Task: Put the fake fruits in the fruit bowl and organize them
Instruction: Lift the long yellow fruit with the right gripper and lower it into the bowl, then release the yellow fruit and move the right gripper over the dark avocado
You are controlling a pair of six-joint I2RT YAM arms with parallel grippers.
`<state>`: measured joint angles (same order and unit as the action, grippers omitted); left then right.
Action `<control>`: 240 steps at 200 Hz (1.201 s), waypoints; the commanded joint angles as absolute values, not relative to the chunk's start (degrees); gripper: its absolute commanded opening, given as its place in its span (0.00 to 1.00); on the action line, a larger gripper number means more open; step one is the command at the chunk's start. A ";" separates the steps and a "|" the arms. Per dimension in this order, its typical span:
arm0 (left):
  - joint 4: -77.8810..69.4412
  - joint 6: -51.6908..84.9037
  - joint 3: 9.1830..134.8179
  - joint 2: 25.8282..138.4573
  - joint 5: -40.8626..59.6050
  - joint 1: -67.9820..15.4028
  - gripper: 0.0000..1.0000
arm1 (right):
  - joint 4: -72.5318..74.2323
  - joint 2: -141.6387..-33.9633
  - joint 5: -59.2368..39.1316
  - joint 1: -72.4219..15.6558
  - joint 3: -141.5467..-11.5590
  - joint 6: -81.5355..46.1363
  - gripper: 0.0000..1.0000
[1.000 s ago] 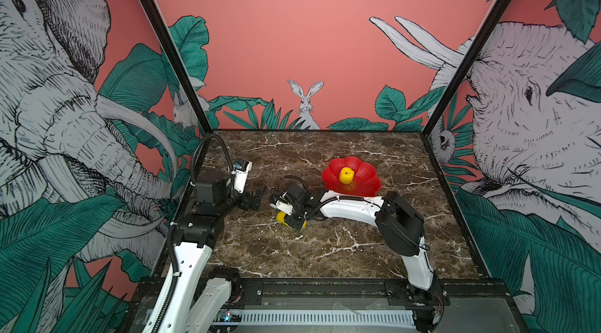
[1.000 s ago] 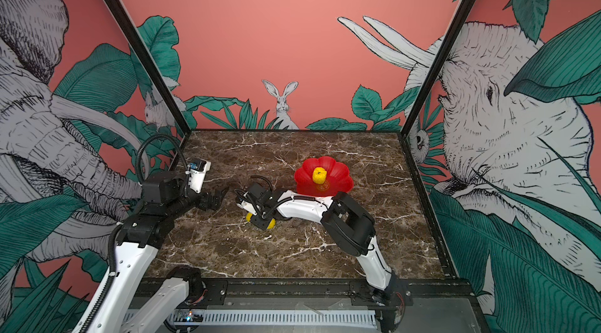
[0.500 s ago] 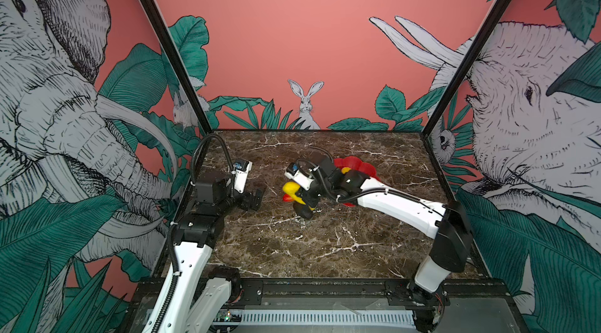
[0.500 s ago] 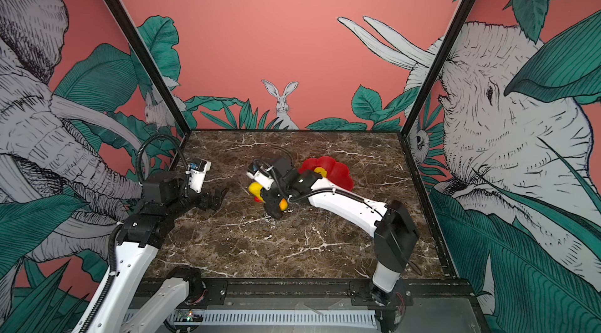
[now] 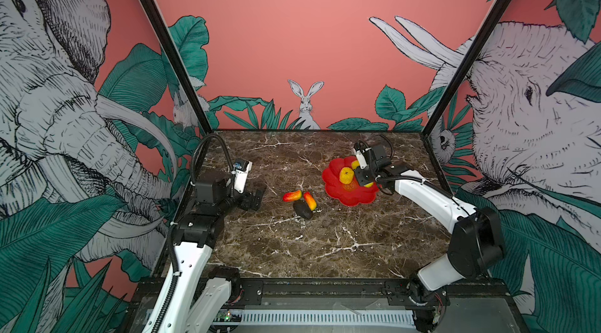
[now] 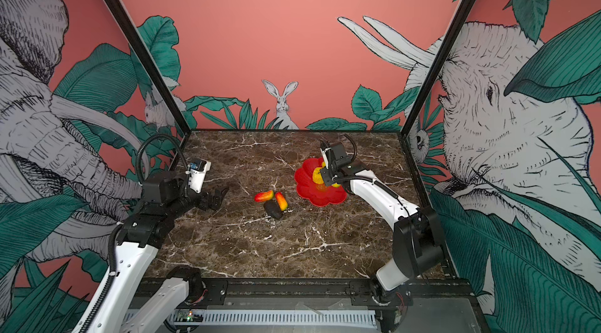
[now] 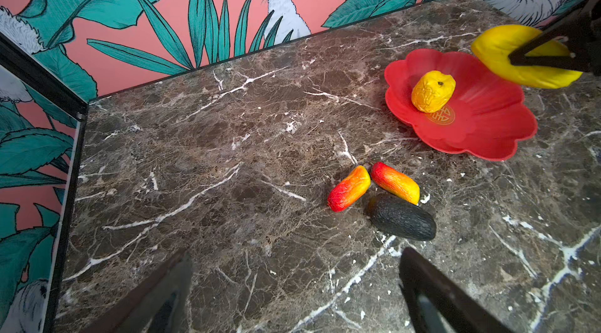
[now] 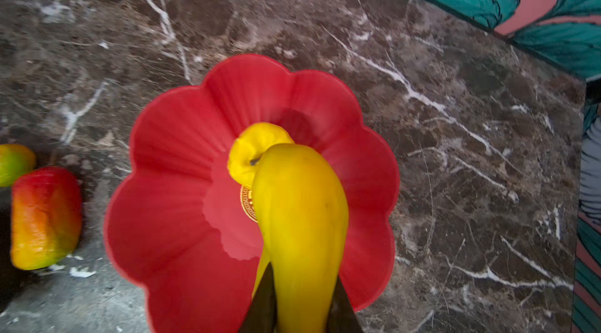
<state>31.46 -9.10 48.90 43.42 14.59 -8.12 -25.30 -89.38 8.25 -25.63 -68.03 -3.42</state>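
Observation:
The red flower-shaped fruit bowl (image 5: 341, 196) (image 8: 182, 185) stands right of the table's middle with a round yellow fruit (image 5: 346, 175) (image 7: 432, 91) in it. My right gripper (image 5: 364, 175) (image 8: 304, 276) hangs over the bowl, shut on a long yellow fruit (image 8: 302, 217) (image 7: 507, 54) that is held clear of the dish. On the marble left of the bowl lie two red-orange fruits (image 5: 292, 195) (image 5: 310, 200) and a dark oval fruit (image 5: 303, 209) (image 7: 401, 217), touching each other. At the left, my left gripper (image 5: 257, 198) (image 7: 296, 255) is open and empty, low over the table.
Painted walls close the marble table (image 5: 325, 243) on three sides, with black corner posts (image 5: 435, 119) at the back. The right arm's white link (image 5: 429, 198) slants from the front right toward the bowl.
My right gripper has lifted the long yellow fruit from the table's left-middle and carried it rightward over the bowl. The fruits it hid now show. The left arm has stayed still.

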 commanded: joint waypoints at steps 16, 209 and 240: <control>31.91 -9.93 48.65 42.98 15.12 -8.08 1.00 | -19.60 -94.03 8.94 -22.45 -66.36 -6.74 0.16; 32.04 -10.03 48.63 43.36 14.64 -8.07 1.00 | -18.42 -101.79 4.79 -20.51 -70.79 -5.89 0.50; 32.14 -9.93 48.73 43.34 14.84 -8.05 1.00 | -21.02 -95.20 3.93 -20.89 -70.44 -4.81 0.68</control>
<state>31.48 -9.13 48.90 43.66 14.52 -8.12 -19.05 -102.10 4.03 -20.62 -69.23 -5.74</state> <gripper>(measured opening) 0.996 0.606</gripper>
